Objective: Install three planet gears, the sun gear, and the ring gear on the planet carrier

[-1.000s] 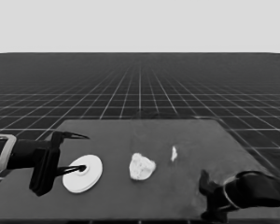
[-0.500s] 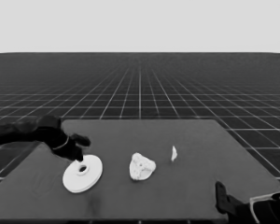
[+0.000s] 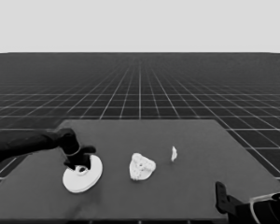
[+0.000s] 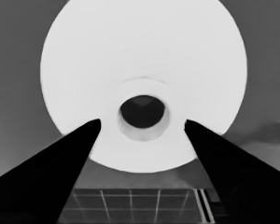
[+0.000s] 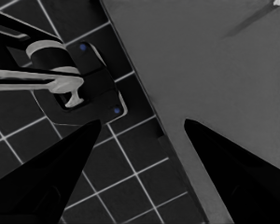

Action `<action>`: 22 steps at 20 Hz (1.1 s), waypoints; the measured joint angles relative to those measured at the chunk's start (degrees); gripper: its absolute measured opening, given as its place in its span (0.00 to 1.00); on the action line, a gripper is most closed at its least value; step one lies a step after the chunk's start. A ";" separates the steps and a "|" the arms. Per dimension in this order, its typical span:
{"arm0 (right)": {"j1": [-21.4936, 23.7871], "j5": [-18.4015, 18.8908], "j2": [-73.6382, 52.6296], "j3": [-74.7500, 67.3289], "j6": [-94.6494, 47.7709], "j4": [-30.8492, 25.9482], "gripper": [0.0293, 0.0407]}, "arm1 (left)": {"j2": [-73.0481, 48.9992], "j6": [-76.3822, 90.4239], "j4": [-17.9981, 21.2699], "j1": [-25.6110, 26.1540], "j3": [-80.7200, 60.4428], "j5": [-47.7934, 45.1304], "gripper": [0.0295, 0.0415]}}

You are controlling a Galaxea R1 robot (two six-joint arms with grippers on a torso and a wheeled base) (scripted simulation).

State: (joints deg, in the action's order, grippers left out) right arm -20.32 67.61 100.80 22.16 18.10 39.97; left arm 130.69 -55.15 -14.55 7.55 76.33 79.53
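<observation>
The larger round part (image 3: pixel 92 176), the ring gear, lies flat at the table's left. My left gripper (image 3: pixel 79 163) hangs just over its raised hub. In the left wrist view the disc (image 4: pixel 144 46) fills the picture, and the left gripper (image 4: pixel 142 122) is open, one finger on each side of the hub (image 4: pixel 130 133) without touching it. At mid-table sits a lumpy white cluster (image 3: pixel 142 167): the smaller round part, the planet carrier, with gears on it; I cannot tell the single gears apart. My right gripper (image 3: pixel 221 196) is parked at the lower right corner, open (image 5: pixel 142 122) and holding nothing.
A thin white piece (image 3: pixel 174 153) stands right of the cluster. The right wrist view looks past the table's edge (image 5: pixel 144 98) to the floor grid and dark machinery with blue lights (image 5: pixel 74 79).
My left arm swung in from the left edge and now has its gripper over the larger round part's hub. The right arm drew back toward the lower right corner. The parts have not moved.
</observation>
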 joint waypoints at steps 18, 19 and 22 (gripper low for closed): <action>0.00 0.00 0.00 0.00 0.00 0.00 0.81 | -1.89 -1.25 5.11 -6.27 -3.94 4.06 0.44; 0.00 0.00 0.00 0.00 0.00 0.00 0.81 | -2.16 -1.40 6.67 -8.31 -4.50 5.09 0.44; 0.00 0.00 0.00 0.00 0.00 0.00 0.81 | -2.32 -1.45 8.52 -10.51 -4.79 6.25 0.44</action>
State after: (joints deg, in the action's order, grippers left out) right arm -20.32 67.61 100.80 22.16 18.10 39.97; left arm 128.37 -56.60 -6.04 -2.96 71.54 85.78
